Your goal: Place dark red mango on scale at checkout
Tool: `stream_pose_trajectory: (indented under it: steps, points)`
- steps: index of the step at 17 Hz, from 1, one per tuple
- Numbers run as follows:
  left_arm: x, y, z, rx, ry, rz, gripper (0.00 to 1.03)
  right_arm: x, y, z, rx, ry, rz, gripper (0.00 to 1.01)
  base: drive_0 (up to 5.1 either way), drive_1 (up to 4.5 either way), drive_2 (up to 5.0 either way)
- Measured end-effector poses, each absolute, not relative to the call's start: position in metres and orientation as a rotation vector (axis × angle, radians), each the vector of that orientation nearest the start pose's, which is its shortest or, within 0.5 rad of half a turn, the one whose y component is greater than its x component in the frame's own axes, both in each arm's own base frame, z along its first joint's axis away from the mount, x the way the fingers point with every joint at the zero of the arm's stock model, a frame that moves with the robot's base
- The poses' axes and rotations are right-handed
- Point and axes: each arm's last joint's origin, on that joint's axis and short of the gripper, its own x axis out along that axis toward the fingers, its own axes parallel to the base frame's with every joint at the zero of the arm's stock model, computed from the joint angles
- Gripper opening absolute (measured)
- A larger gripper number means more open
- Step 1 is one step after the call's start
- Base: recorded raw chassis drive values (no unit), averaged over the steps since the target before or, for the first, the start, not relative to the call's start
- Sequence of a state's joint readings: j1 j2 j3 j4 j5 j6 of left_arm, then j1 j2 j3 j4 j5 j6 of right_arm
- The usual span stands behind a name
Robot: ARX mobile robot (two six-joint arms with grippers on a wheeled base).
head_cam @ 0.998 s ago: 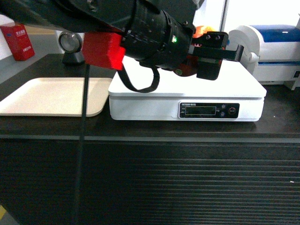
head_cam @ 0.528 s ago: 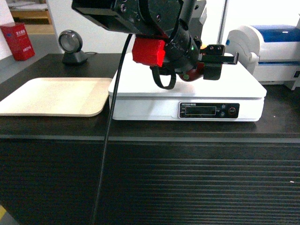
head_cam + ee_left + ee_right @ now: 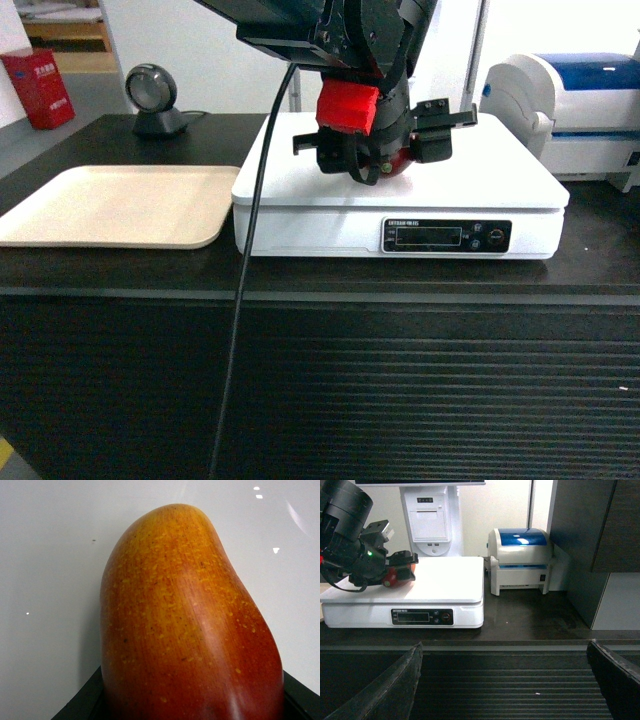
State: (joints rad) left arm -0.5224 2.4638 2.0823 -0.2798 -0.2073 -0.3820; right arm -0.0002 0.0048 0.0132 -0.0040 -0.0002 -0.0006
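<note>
The dark red mango, yellow-orange toward its tip, sits low over the middle of the scale's white platform; whether it touches is unclear. My left gripper comes down from above and is shut on the mango, its dark fingers just showing at the fruit's sides. The right wrist view shows the mango on the scale at the left. My right gripper hangs open and empty before the checkout's ribbed black front. The scale stands on the checkout.
A beige tray lies left of the scale. Behind it stand a round scanner and a red box. A white-and-blue printer stands right of the scale, a white terminal behind it. The left arm's black cable hangs in front.
My left arm has swung leftward and down, bringing the mango from the scale's back right to low over the platform's middle. The mango has stayed in the gripper.
</note>
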Motion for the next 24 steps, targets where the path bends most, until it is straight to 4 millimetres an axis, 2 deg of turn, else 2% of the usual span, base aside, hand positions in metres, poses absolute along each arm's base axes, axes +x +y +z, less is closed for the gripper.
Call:
stream_pose_trajectory:
  steps: [5, 9, 13, 14, 18, 20, 22, 24]
  points:
    - [0.496, -0.266, 0.175, -0.177, 0.654, -0.105, 0.61, 0.097, 0.0, 0.167, -0.001, -0.004, 0.0, 0.98, 0.0, 0.0, 0.0]
    - [0.493, -0.266, 0.174, -0.173, 0.634, -0.137, 0.99, 0.097, 0.0, 0.167, -0.001, -0.005, 0.0, 0.98, 0.0, 0.0, 0.0]
    - [0.482, -0.265, 0.177, -0.107, 0.553, -0.171, 0.98, 0.097, 0.0, 0.167, -0.001, -0.005, 0.0, 0.98, 0.0, 0.0, 0.0]
    - [0.478, -0.264, 0.184, -0.083, 0.512, -0.189, 0.98, 0.097, 0.0, 0.167, -0.001, -0.005, -0.001, 0.98, 0.0, 0.0, 0.0]
    - [0.452, -0.256, 0.236, 0.036, 0.261, -0.286, 0.98, 0.097, 0.0, 0.167, -0.001, -0.004, 0.0, 0.98, 0.0, 0.0, 0.0]
    - [0.432, -0.246, 0.247, 0.088, 0.143, -0.401, 0.98, 0.097, 0.0, 0.167, -0.001, -0.005, 0.0, 0.98, 0.0, 0.0, 0.0]
    - [0.408, -0.227, 0.258, 0.121, -0.015, -0.549, 0.98, 0.097, 0.0, 0.167, -0.001, -0.005, 0.0, 0.98, 0.0, 0.0, 0.0]
    - [0.387, -0.192, 0.278, 0.126, -0.106, -0.602, 0.98, 0.097, 0.0, 0.167, -0.001, -0.005, 0.0, 0.98, 0.0, 0.0, 0.0]
